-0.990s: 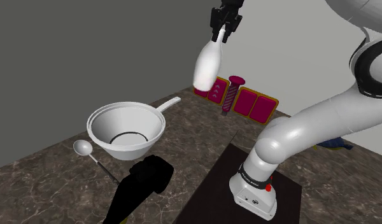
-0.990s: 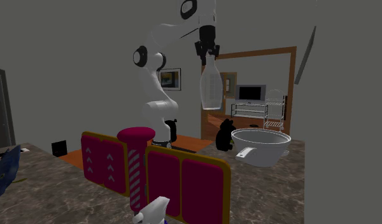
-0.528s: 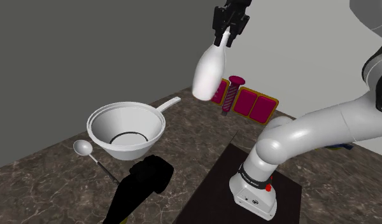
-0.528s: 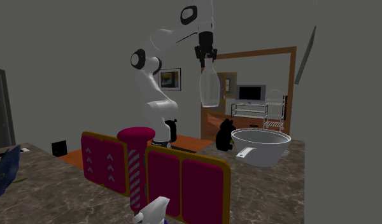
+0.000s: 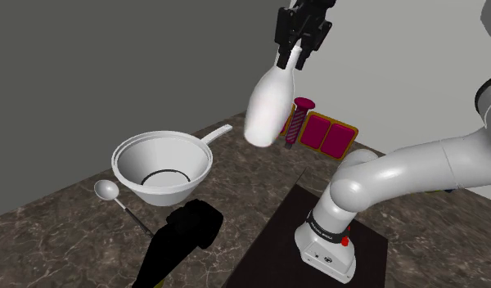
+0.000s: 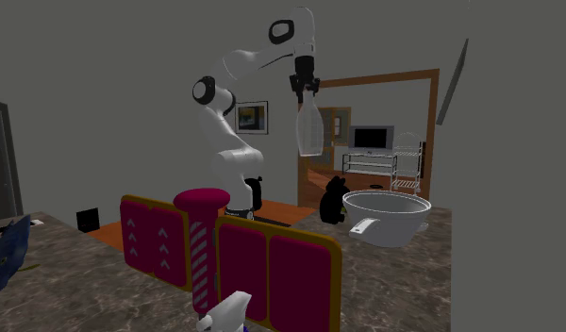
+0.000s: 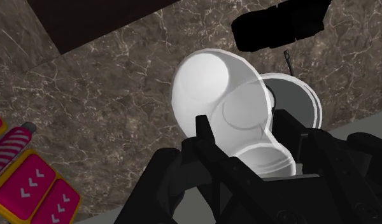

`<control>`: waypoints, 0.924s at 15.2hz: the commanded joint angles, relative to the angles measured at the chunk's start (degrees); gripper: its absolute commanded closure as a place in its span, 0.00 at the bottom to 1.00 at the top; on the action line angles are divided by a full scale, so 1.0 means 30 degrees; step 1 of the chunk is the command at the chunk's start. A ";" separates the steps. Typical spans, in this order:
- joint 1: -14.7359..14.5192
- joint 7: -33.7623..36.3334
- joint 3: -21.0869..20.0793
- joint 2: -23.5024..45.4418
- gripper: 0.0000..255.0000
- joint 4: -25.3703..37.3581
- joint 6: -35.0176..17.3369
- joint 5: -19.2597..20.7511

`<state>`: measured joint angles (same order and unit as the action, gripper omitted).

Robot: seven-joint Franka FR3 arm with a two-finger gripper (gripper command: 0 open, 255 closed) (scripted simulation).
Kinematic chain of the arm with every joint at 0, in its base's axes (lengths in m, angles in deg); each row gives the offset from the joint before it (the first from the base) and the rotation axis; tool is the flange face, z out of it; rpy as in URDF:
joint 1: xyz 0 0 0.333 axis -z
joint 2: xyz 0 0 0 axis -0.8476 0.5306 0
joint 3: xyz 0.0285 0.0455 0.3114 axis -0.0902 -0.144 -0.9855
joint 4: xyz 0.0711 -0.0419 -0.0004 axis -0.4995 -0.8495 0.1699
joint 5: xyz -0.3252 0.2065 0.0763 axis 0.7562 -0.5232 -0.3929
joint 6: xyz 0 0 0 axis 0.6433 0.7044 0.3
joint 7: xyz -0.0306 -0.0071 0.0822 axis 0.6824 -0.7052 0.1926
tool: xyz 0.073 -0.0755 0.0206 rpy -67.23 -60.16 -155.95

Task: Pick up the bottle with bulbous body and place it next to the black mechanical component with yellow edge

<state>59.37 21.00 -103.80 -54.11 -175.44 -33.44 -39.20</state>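
Bottle (image 5: 265, 110) hangs, apparently tilted, in claw (image 5: 293, 59).

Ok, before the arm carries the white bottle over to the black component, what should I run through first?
1. Grip: black gripper is shut on the neck of the white bulbous bottle: ok.
2. Height: the bottle hangs well above the brown marbled counter: ok.
3. Target: the black mechanical component lies near the counter's front edge in the shoulder view: ok.
4. The component's yellow edge: cannot tell.
5. Neighbours: the white handled bowl and the pale spoon sit close to the component, crowding that side: not ok.
6. Drop spot: there is bare counter between the component and the dark mat: ok.
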 commanded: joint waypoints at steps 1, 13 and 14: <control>-0.0074 0.0335 -0.0301 -0.0359 1.00 -0.0518 -0.0207 -0.0274; -0.0415 0.0106 -0.0532 -0.2300 1.00 -0.4984 -0.2743 -0.0696; -0.0444 0.0091 -0.0561 -0.2443 1.00 -0.5331 -0.2949 -0.0736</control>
<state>58.12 21.24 -105.30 -61.06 -190.37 -41.55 -41.24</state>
